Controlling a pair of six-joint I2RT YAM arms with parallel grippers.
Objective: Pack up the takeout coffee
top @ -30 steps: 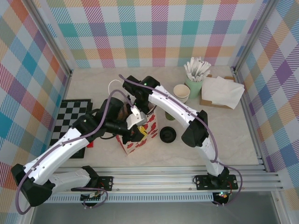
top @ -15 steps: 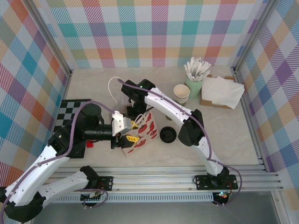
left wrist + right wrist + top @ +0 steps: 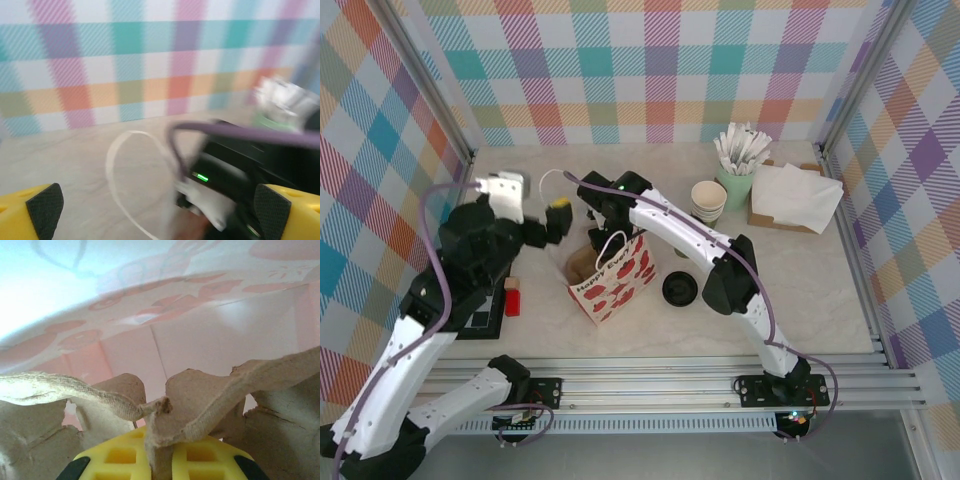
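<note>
A white paper bag point(image 3: 618, 275) with red print stands mid-table, mouth open. My right gripper point(image 3: 602, 240) reaches into it. In the right wrist view the right gripper point(image 3: 160, 460) is shut on the torn edge of a brown pulp cup carrier point(image 3: 210, 395), with the bag's inner wall behind. The carrier point(image 3: 582, 268) shows brown inside the bag. My left gripper point(image 3: 555, 215) hangs open above the table, left of the bag, holding nothing. Its view is blurred, with the pads point(image 3: 45, 210) wide apart. The takeout coffee is mostly hidden under my right forearm; a green sliver point(image 3: 682, 251) shows.
A loose black lid point(image 3: 680, 290) lies right of the bag. At back right stand a stack of cream cups point(image 3: 708, 197), a green cup of white sticks point(image 3: 740, 165) and napkins point(image 3: 795, 195). A checkered mat point(image 3: 480, 235) and a red block point(image 3: 512, 298) lie at left.
My left gripper opened, let go at the bag's mouth, and lifted back and to the left. The bag shifted slightly. The right gripper stayed shut inside the bag.
</note>
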